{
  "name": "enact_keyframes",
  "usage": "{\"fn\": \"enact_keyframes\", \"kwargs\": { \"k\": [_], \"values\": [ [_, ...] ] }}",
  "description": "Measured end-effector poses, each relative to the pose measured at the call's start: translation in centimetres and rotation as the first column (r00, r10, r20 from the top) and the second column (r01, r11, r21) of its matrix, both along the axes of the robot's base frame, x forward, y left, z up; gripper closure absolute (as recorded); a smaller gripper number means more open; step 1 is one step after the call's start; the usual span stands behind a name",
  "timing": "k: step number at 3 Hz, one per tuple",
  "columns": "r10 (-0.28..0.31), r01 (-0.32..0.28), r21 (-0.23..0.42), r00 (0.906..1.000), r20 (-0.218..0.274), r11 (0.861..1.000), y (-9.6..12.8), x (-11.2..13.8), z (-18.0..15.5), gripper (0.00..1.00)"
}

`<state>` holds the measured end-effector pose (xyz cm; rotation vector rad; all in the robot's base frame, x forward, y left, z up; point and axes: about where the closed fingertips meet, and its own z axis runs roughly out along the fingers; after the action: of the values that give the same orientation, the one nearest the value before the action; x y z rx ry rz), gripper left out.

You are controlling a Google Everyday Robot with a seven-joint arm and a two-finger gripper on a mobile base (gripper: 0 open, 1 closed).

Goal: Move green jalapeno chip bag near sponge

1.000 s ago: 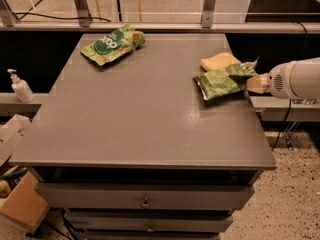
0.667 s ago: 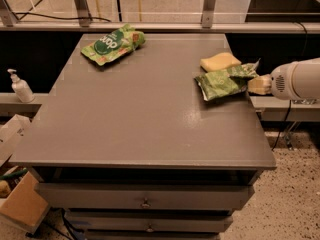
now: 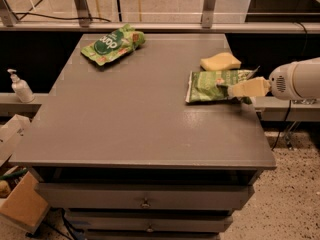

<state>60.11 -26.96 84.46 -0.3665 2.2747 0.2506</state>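
Green jalapeno chip bag is looking light, crinkly and slippery. The end effector is sitting at its crimped end, the best pinching spot; whether it is open or holding, I cannot tell.

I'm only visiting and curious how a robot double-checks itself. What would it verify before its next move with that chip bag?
1. Green jalapeno chip bag lies near the sponge: ok, just in front of it.
2. Bag and sponge touching or apart: cannot tell.
3. Bag flat on the table: ok, though its right end is by the table's right edge.
4. Gripper is at the bag's right end; grip released: cannot tell.
5. Other green pouch out of the way: ok, far-left corner.
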Motion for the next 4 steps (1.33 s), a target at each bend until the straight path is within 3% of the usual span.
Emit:
{"fn": "enact_keyframes", "kwargs": {
  "k": [1, 2, 3, 4],
  "values": [
    [0.068, -0.068, 0.018, 0.9977, 0.006, 0.997, 0.5, -0.6, 0.0, 0.0],
    [0.157, -0.158, 0.016, 0.9873, 0.021, 0.987, -0.1, -2.9, -0.1, 0.0],
    [0.246, -0.249, 0.038, 0.967, 0.065, 0.968, -0.5, -6.7, 0.7, 0.0],
    [0.333, -0.339, 0.03, 0.9337, 0.132, 0.94, -0.4, -10.6, 2.2, 0.0]
  ]
}}
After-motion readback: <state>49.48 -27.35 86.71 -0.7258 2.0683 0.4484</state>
